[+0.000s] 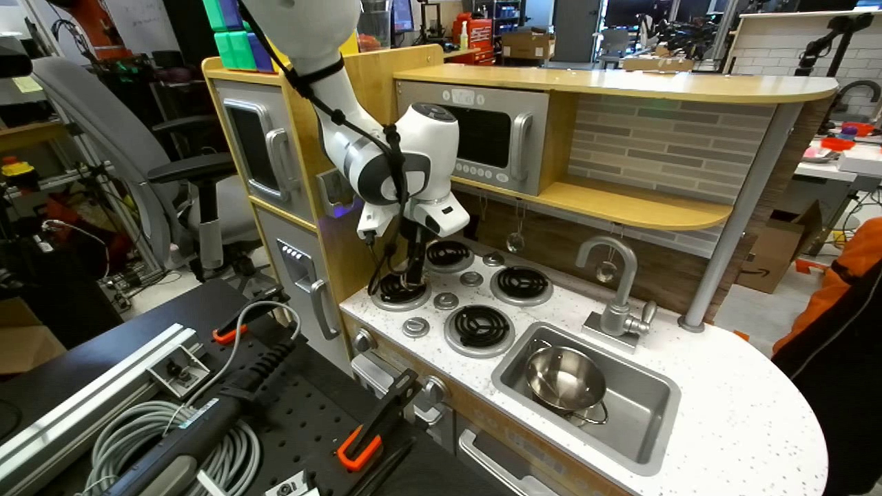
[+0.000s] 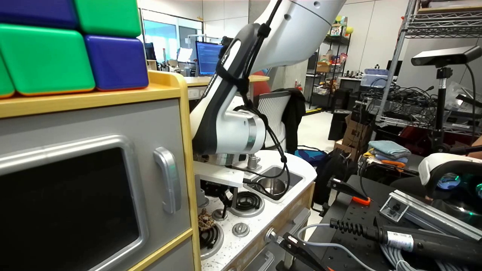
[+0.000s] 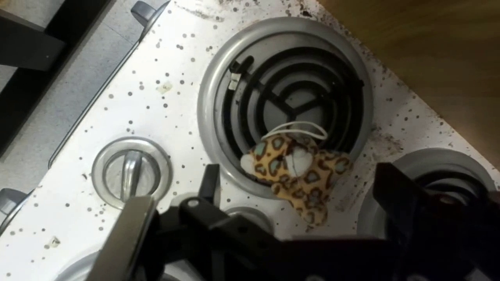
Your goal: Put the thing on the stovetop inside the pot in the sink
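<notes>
A small leopard-spotted plush toy with a white loop lies partly on a black burner of the white stovetop in the wrist view. It also shows in an exterior view; in an exterior view the gripper hides most or all of it. My gripper is open, its fingers apart on either side of the toy's lower part in the picture, above the stovetop and not closed on it. The shiny steel pot sits in the silver sink, beyond the burners; it also shows in an exterior view.
A tall wooden cabinet stands right beside the burner with the toy. A toy microwave and a wooden shelf overhang the back. The curved faucet rises behind the sink. A black table with tools stands in front.
</notes>
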